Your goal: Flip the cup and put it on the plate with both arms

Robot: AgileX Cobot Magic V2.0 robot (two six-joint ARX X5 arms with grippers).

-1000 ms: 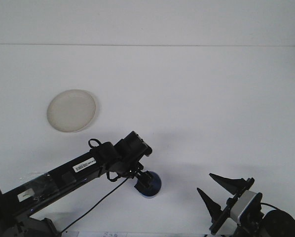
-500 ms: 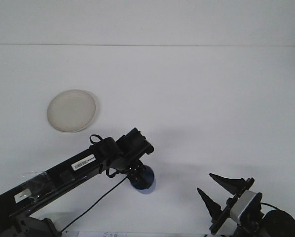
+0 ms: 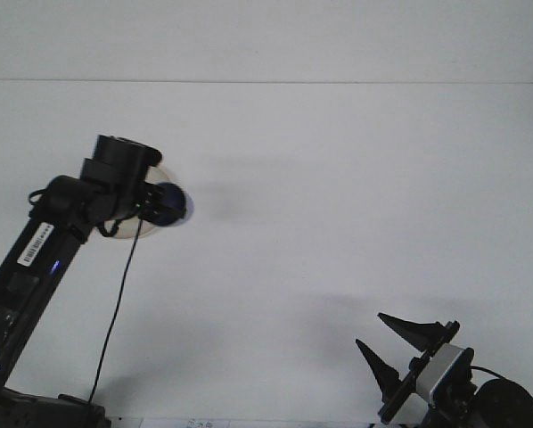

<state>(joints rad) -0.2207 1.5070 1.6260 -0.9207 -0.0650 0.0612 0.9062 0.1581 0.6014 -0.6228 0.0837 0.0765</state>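
Plate [image 3: 124,234] mostly hidden behind left claw [image 3: 156,204] gripping blue cup [image 3: 171,204], right claw [image 3: 389,346] spread open, partly cropped.

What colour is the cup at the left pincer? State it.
Dark blue, seen in the front view: cup at the left pincer.
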